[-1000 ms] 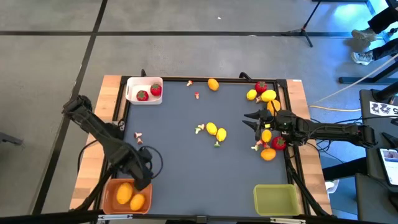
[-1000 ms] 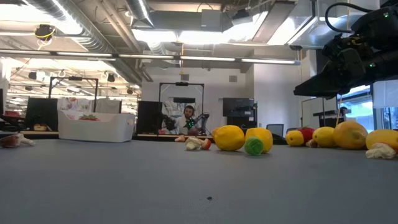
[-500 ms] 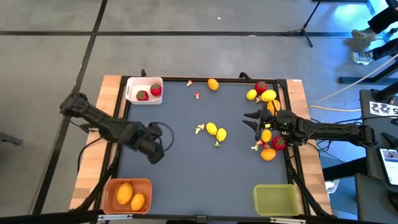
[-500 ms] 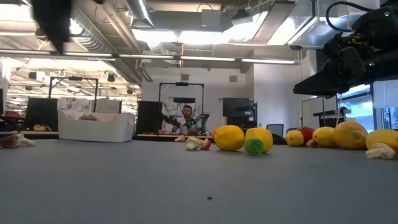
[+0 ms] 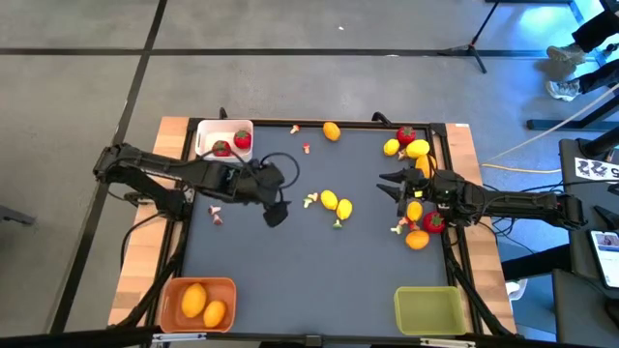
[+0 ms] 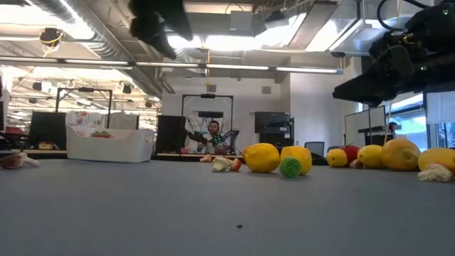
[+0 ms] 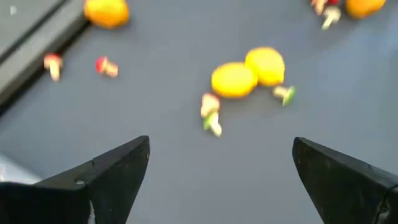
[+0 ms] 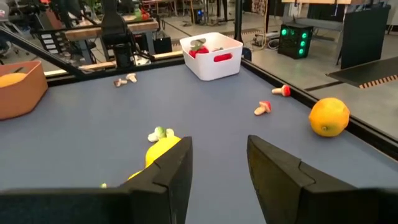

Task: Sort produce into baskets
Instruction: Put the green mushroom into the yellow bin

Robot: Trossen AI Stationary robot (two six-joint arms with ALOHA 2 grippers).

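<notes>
Table: dark mat (image 5: 290, 280); orange bin (image 5: 196, 302) holds two citrus
Left gripper (image 5: 276, 193): jaws spread wide, empty, above the mat
Lemon pair (image 5: 336, 203): mid-table, just right of it; nearer this arm
Right gripper (image 5: 392, 187): part-open, empty, beside the right-edge fruit

Bright ceiling strip lights (image 6: 234, 41) glare in the low view; soft shadows on the worktop (image 5: 319, 261); left wrist view blurred throughout

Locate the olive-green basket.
In the high view, the olive-green basket sits at the table's bottom right corner, below the right claw, with nothing in it.
</notes>
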